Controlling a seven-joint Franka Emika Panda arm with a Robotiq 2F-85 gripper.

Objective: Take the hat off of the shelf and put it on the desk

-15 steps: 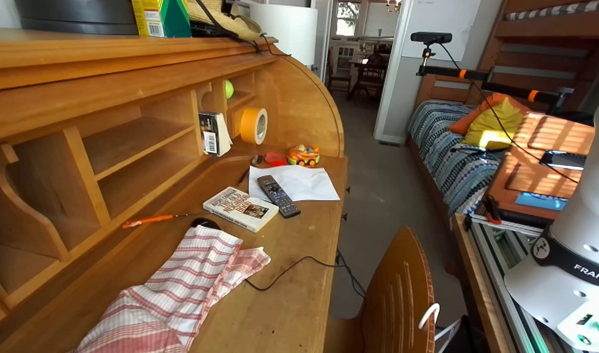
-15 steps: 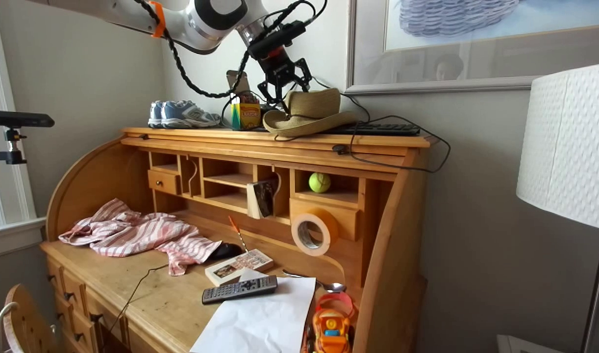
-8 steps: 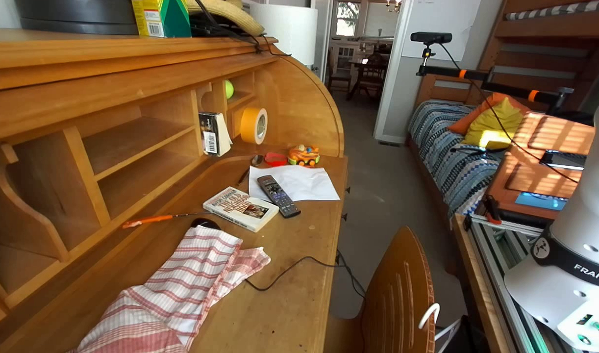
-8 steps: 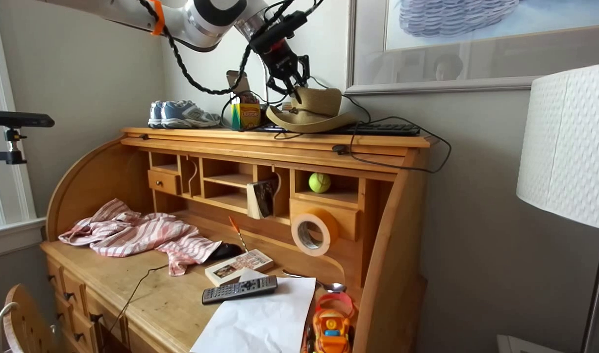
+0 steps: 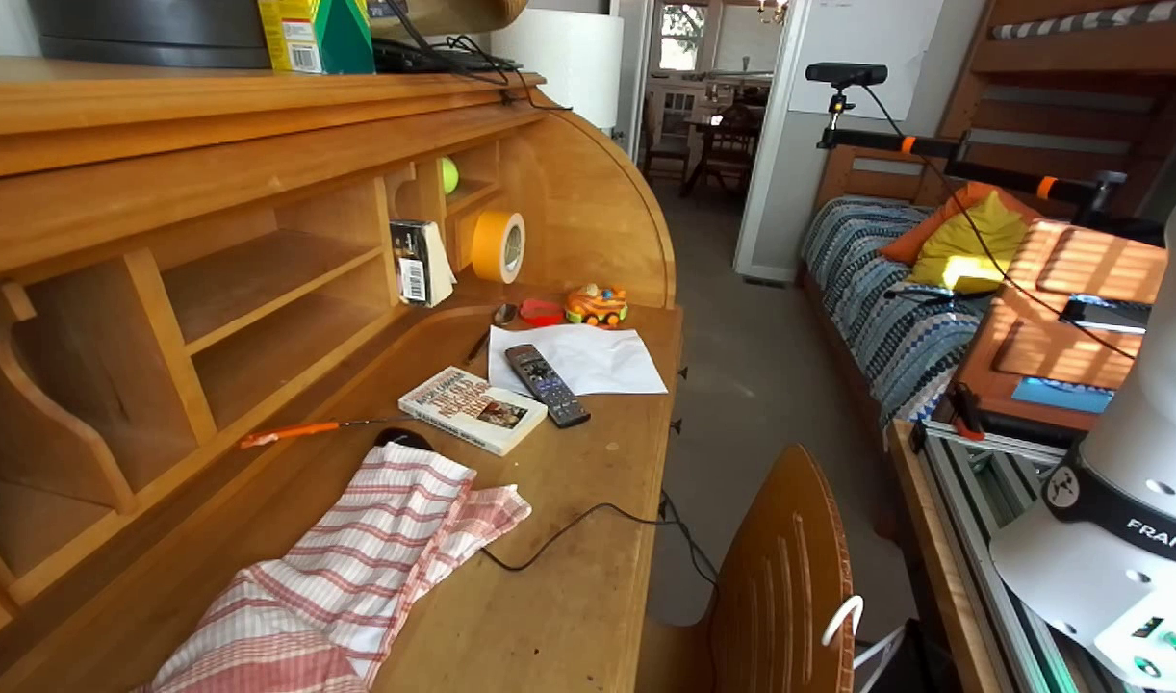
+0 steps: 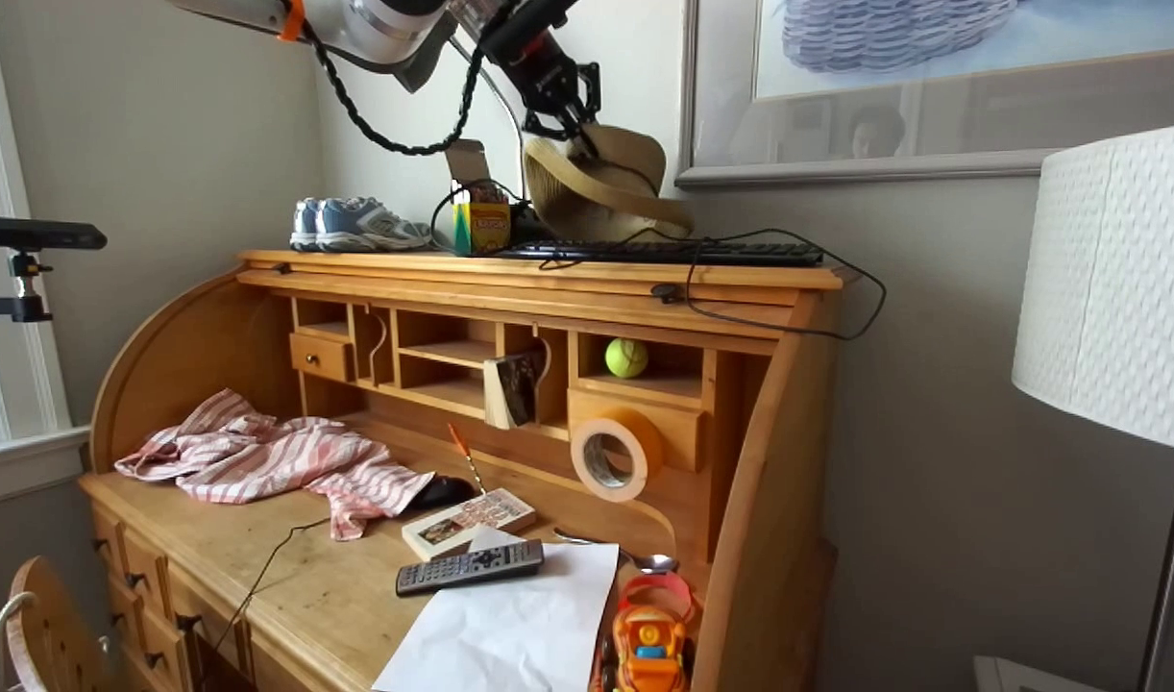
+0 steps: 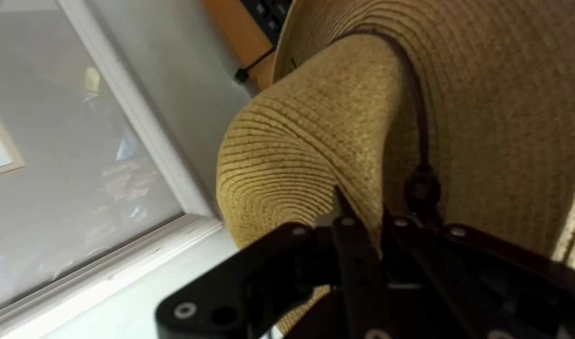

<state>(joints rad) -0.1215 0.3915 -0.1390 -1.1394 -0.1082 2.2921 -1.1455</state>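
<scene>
Pinching the straw hat (image 6: 614, 194) by its crown, the gripper (image 7: 361, 200) holds it tilted above the shelf (image 6: 395, 264), where sneakers (image 6: 361, 228) and a crayon box (image 6: 487, 227) stand.

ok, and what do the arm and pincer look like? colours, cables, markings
Arm: white, rounded segments. Black band low on it carries a round logo and white lettering starting FRANK. Orange wrap further along; twisted black cable looping below. Pincer: black, narrow jointed links, pale round pin heads in the wrist view.
</scene>
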